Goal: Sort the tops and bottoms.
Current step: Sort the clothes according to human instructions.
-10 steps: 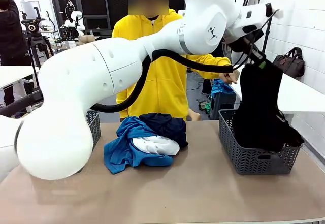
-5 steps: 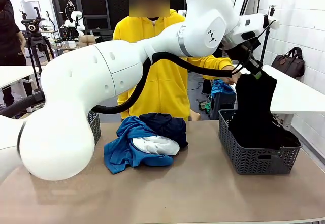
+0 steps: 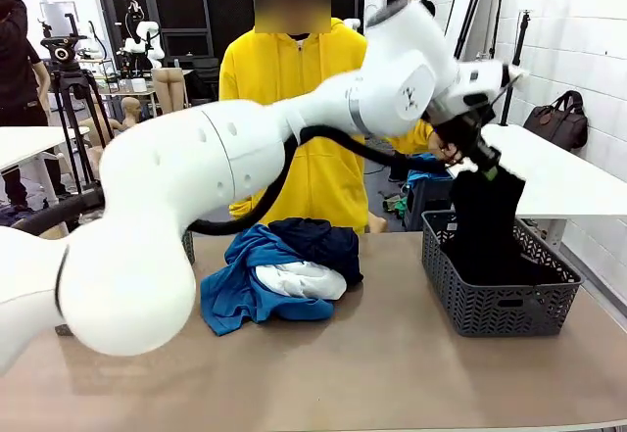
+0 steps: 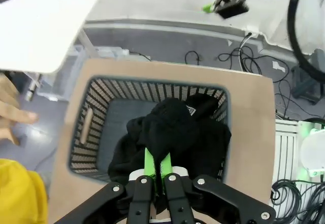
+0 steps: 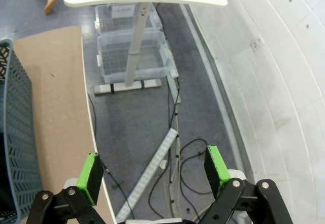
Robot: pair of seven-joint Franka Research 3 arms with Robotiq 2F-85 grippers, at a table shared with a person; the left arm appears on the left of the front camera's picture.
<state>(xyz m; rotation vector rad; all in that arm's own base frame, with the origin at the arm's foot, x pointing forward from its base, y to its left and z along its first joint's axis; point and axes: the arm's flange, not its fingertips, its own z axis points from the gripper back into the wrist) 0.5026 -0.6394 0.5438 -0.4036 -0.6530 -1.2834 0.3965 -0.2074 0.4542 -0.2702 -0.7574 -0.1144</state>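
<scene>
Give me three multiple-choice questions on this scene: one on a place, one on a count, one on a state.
1. The black garment's lower end lies: A in the grey basket; B on the floor; C on a chair.
2. Garments heaped left of the basket: A one; B three; C five.
3. The right hand is: A shut on cloth; B shut empty; C open.
Answers: A, the left hand holds it hanging into the basket; B, bright blue, navy and white; C, its pads stand wide apart.
</scene>
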